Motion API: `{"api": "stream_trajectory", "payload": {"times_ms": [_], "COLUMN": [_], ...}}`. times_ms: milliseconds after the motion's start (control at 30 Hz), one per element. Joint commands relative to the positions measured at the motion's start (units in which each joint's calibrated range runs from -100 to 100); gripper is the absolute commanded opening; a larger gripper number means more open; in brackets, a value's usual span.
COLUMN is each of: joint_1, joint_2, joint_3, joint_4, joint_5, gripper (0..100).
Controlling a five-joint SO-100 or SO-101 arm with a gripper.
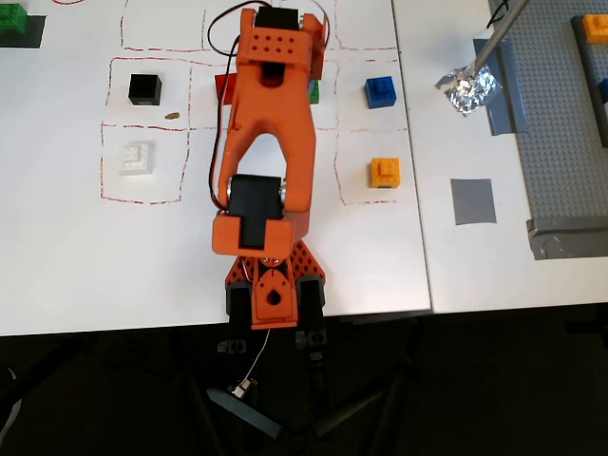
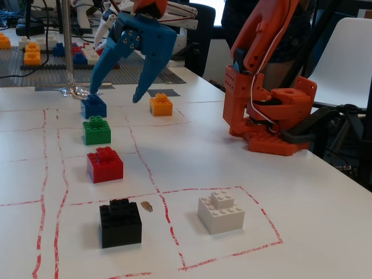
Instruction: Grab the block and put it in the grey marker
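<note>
The green block (image 2: 96,130) sits on the white table between a blue brick (image 2: 93,107) and a red brick (image 2: 105,164). In the overhead view only its edge (image 1: 314,92) shows beside the orange arm. My blue gripper (image 2: 115,96) is open and empty, fingers pointing down, hanging just above and behind the green block. Both fingertips are well short of the blue brick. The arm's wrist hides the gripper in the overhead view. The grey marker (image 1: 473,200) is a flat square at the right, and shows in the fixed view (image 2: 164,92) behind the orange-yellow brick (image 2: 161,104).
A black brick (image 2: 120,222) and a white brick (image 2: 221,211) sit in red-dashed squares. Crumpled foil (image 1: 468,90) holds a metal rod near the grey baseplate (image 1: 570,142). The arm base (image 1: 275,294) is at the table's front edge.
</note>
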State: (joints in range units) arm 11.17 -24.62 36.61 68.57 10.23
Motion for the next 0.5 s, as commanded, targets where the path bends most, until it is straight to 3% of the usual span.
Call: {"api": "stream_trajectory", "payload": {"times_ms": [0, 467], "joint_1": [1.67, 2.55], "joint_2": [-0.06, 13.47], "joint_3": [-6.33, -12.49], "joint_4": [0.17, -2.94], "joint_5": [0.73, -0.29], "gripper": [32, 38]}}
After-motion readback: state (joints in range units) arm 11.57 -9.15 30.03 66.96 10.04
